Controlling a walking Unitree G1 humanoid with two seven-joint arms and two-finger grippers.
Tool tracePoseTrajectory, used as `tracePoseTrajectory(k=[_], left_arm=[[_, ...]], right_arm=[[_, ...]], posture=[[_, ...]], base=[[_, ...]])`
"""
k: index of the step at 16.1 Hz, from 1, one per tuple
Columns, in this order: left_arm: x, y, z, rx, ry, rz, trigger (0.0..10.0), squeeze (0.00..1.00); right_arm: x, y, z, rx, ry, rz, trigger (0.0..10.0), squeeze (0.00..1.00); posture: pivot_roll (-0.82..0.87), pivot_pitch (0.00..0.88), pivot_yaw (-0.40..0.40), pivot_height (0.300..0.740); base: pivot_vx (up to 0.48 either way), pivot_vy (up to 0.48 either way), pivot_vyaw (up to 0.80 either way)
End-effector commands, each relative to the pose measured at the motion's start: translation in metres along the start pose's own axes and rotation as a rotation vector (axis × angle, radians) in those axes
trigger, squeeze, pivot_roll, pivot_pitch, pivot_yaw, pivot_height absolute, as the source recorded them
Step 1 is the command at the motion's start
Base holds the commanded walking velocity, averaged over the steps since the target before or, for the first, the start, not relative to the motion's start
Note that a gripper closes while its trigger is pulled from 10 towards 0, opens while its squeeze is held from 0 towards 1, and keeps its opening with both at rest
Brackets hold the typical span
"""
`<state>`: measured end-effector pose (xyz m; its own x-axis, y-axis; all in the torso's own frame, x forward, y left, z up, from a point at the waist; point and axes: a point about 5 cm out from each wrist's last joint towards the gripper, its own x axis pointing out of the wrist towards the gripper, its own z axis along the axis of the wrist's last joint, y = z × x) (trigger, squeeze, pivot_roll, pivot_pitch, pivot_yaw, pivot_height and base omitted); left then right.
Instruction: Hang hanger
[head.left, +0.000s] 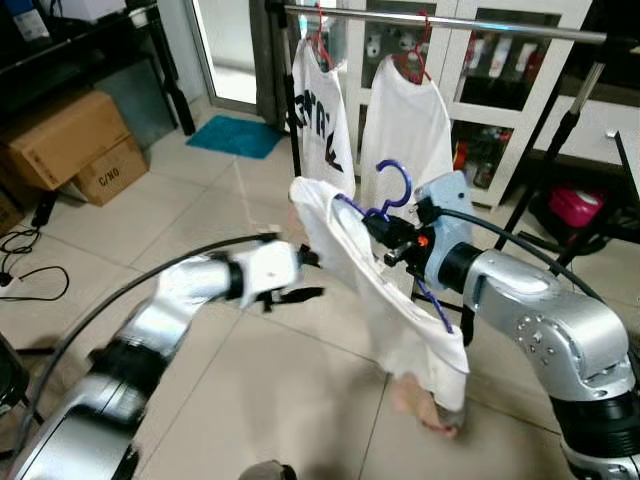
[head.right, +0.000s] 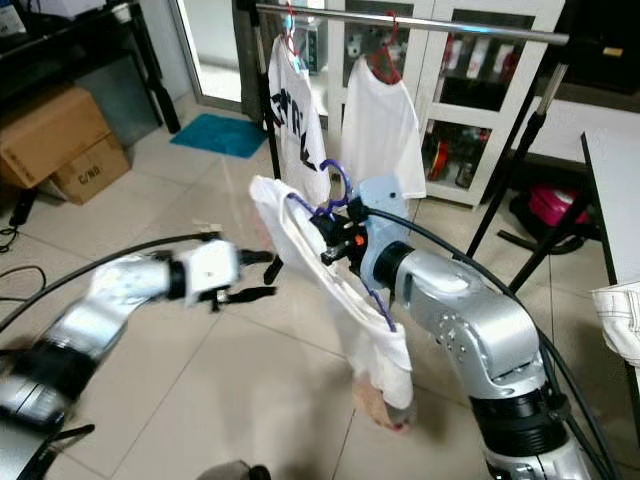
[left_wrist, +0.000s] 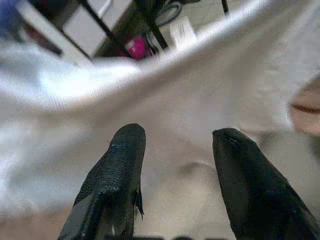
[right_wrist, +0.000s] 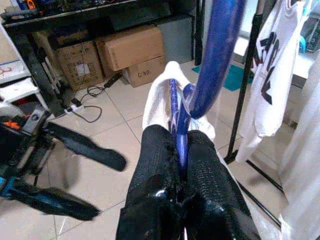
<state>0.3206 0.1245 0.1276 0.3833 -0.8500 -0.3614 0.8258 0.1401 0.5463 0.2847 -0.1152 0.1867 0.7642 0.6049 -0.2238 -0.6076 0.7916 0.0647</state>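
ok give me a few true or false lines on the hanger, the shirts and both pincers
1. The right pincer is shut on the blue hanger. True.
2. The hanger already hangs on the rail. False: it is held below the rail, in front of it.
3. A white shirt is draped on the blue hanger. True.
4. The left pincer grips the shirt. False: it is open, close by the cloth.
5. Three shirts hang on the rail. False: two.

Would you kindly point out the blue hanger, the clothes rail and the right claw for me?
blue hanger (head.left: 397, 178), left eye view, on its curved hook.
clothes rail (head.left: 520, 30), left eye view, on the bare bar right of the hung shirts.
right claw (right_wrist: 178, 145), right wrist view, between the fingertips clamped on the hanger.
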Motion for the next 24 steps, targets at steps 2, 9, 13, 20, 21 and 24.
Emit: tracePoseTrajectory(k=[2, 9, 13, 20, 21, 24], left_arm=[[0.009, 0.006, 0.009, 0.119, -0.024, 0.011, 10.0, 0.00], [0.034, 0.006, 0.015, 0.208, -0.048, -0.045, 0.0, 0.00], [0.042, 0.001, 0.016, 0.214, -0.049, -0.079, 0.0, 0.00], [0.041, 0.007, 0.017, 0.223, -0.070, -0.052, 0.0, 0.00], [0.041, 0.008, 0.018, 0.219, -0.080, -0.050, 0.0, 0.00], [0.041, 0.007, 0.019, 0.212, -0.092, -0.051, 0.0, 0.00]], right_arm=[[0.002, 0.007, 0.009, -0.033, -0.030, 0.021, 10.0, 0.00], [0.004, 0.019, 0.013, -0.031, -0.048, 0.073, 10.0, 0.00], [0.005, 0.019, 0.013, -0.032, -0.046, 0.072, 10.0, 0.00], [0.005, 0.019, 0.012, -0.030, -0.040, 0.075, 10.0, 0.00], [0.005, 0.019, 0.012, -0.030, -0.038, 0.074, 10.0, 0.00], [0.005, 0.018, 0.011, -0.031, -0.033, 0.075, 10.0, 0.00]], posture=[[-0.12, 0.000, 0.099, 0.740], [-0.13, 0.000, 0.107, 0.740], [-0.13, 0.000, 0.111, 0.740], [-0.13, 0.000, 0.109, 0.740], [-0.13, 0.000, 0.108, 0.740], [-0.13, 0.000, 0.107, 0.740]], base=[[0.000, 0.000, 0.00], [0.000, 0.000, 0.00], [0.000, 0.000, 0.00], [0.000, 0.000, 0.00], [0.000, 0.000, 0.00], [0.000, 0.000, 0.00]])
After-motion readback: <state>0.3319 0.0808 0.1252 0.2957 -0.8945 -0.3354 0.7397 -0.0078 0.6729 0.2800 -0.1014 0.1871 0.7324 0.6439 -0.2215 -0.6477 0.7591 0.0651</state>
